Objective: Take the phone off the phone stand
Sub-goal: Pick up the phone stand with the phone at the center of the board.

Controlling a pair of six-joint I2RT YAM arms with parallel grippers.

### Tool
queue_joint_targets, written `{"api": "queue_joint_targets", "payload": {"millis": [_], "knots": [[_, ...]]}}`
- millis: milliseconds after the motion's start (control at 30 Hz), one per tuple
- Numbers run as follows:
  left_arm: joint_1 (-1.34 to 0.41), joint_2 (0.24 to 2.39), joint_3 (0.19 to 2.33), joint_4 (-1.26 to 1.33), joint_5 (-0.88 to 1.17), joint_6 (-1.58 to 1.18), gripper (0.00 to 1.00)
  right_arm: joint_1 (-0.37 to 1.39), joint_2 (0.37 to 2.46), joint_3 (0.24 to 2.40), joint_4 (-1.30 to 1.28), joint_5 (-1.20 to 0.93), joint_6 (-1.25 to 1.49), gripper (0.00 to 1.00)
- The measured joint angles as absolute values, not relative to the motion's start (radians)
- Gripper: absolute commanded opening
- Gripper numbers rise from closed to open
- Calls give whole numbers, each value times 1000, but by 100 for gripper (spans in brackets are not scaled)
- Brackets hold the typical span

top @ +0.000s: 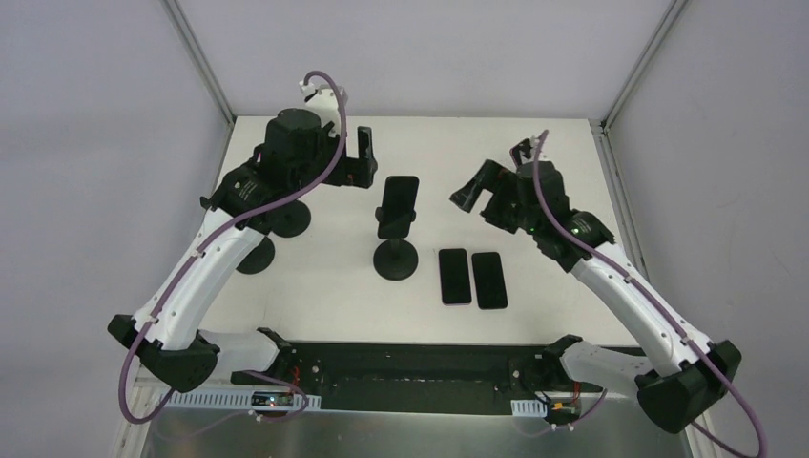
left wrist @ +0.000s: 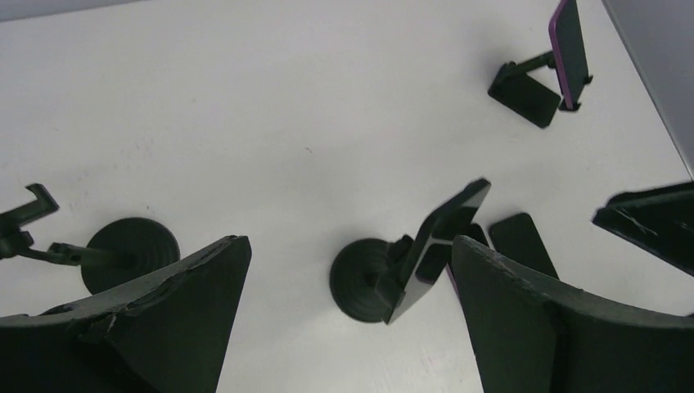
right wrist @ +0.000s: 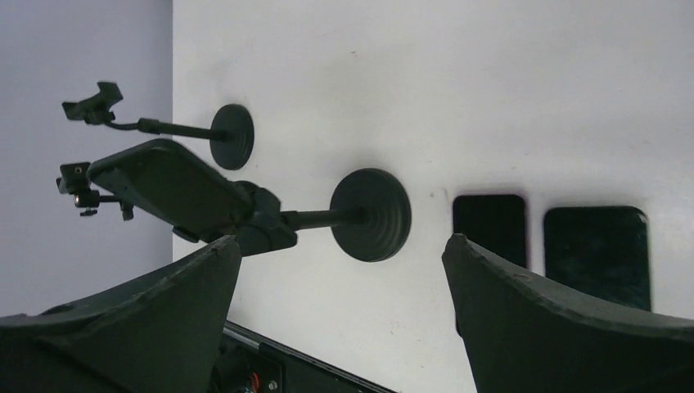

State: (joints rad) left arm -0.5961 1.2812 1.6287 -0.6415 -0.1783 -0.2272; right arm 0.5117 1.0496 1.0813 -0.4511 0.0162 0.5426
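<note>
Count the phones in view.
4. One phone clamped in the middle stand; two flat phones side by side, right of that stand's base; a back phone upright on a small stand. More may be hidden.

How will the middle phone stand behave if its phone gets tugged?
Probably top-heavy: the phone sits high on a thin stem over a round base, so it may tip. Apparently unfixed, the base could also slide on the smooth table.
</note>
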Motion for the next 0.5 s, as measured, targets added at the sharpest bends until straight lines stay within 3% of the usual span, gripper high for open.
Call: {"api": "queue_joint_targets", "payload": {"millis": [500], "knots": [[-436, 1058, 1269, -641, -47, -235, 99, 818, 1359, 1292, -261, 216, 511, 100]]}}
